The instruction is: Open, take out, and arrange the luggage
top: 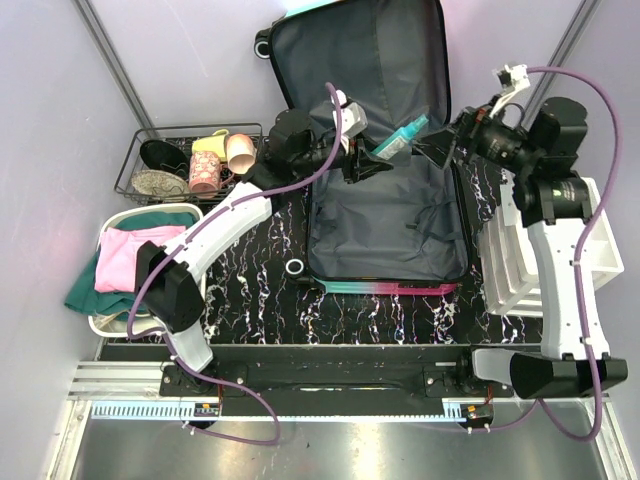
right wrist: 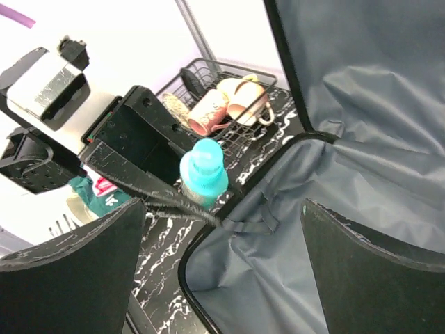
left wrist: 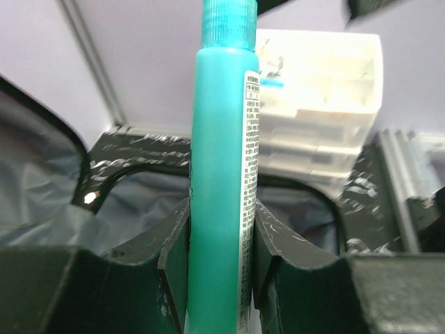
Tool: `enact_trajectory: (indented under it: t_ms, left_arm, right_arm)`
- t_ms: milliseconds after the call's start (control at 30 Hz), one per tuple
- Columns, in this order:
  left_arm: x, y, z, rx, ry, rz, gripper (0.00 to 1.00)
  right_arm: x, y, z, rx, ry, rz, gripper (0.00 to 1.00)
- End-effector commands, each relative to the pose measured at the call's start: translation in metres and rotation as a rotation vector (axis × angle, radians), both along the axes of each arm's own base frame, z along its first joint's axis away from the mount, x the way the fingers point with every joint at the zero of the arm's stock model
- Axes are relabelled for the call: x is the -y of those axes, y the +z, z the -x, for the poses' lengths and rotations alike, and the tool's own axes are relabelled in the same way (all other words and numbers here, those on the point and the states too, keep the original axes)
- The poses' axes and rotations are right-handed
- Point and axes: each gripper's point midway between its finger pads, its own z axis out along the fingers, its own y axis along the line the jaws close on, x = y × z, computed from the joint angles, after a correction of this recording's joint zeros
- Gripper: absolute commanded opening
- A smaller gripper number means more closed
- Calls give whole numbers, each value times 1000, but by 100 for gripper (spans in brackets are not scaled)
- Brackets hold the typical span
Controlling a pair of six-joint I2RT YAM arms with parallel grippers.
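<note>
Teal bottle (top: 402, 137) clamped in left gripper (top: 372, 155) over luggage (top: 385, 225)
Right gripper (top: 432, 150) splayed, empty; to take over the bottle from the left

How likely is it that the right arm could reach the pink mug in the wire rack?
Unlikely, I'd say: the pink mug sits far to the left, and the left arm, its claw gripping a teal bottle, lies across the way.

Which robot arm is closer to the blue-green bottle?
Left. The left gripper has its jaws shut on the bottle; the right gripper is open near its cap, not touching.
</note>
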Motion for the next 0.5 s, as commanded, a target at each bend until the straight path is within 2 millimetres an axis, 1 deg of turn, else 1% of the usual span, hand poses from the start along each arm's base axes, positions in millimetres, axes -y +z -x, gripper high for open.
enact_trajectory:
  t_ms: [0, 33, 67, 167, 233, 300, 333, 400, 433, 467]
  left_arm:
    - [11, 62, 26, -147, -135, 213, 0]
    - [12, 66, 28, -179, -149, 231, 0]
    - [13, 65, 28, -196, -156, 239, 0]
    - [14, 69, 33, -224, -186, 259, 0]
    - [17, 66, 36, -230, -193, 254, 0]
    - [19, 66, 38, -234, -196, 253, 0]
    - [20, 65, 39, -244, -196, 252, 0]
    - [21, 63, 39, -259, -193, 253, 1]
    - [21, 61, 37, -277, -188, 253, 5]
    - [20, 62, 35, -282, -178, 254, 17]
  right_arm:
    - [-24, 19, -20, 80, 40, -43, 100]
    - [-27, 17, -24, 76, 48, -46, 100]
    - [-35, 18, -23, 83, 71, -47, 99]
    - [-44, 17, -28, 85, 88, -49, 93]
    - [-47, 17, -32, 79, 94, -56, 81]
    - [-50, 19, -34, 87, 107, -63, 67]
    - [-50, 21, -35, 89, 105, -67, 48]
    - [-50, 23, -33, 95, 110, -65, 30]
    - [-49, 26, -31, 102, 104, -66, 17]
    - [-48, 28, -30, 99, 97, -67, 11]
